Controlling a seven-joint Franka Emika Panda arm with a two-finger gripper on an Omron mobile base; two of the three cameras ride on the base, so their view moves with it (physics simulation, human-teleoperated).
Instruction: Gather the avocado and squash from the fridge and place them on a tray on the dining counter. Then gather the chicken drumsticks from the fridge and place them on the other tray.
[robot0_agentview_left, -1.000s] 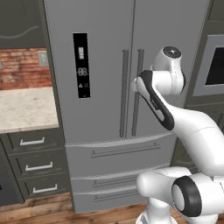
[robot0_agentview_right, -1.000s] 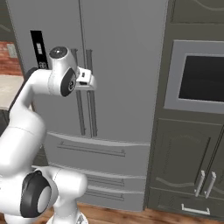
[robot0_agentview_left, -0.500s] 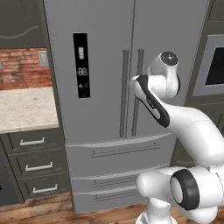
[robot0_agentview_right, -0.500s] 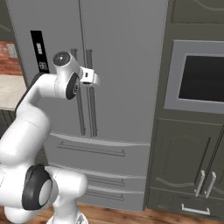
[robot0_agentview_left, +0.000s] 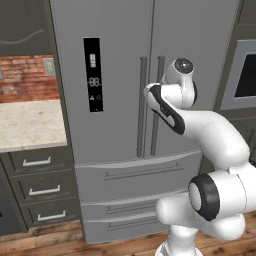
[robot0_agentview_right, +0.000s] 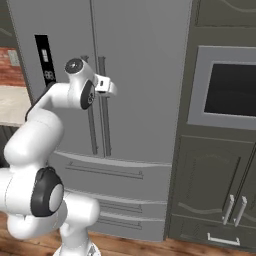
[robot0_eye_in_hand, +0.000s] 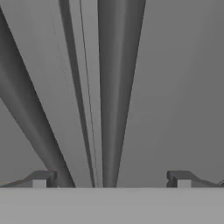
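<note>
Closed grey fridge (robot0_agentview_left: 115, 75) doors fill the kitchen wall, the avocado and squash presumably inside, while the wide-open end effector (robot0_eye_in_hand: 111, 178) faces the right door's vertical handle (robot0_eye_in_hand: 114, 96), running toward 12 o'clock between its fingertips.

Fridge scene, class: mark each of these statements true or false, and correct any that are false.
1. Both upper fridge doors are shut. True.
2. The gripper is clamped on a door handle. False: its fingers stand wide apart, gripping nothing.
3. A black display panel sits on the left fridge door. True.
4. A built-in oven stands to the fridge's left. False: it stands to the right, and a stone-topped counter is on the left.
5. The avocado lies on the counter. False: no avocado is visible there.
</note>
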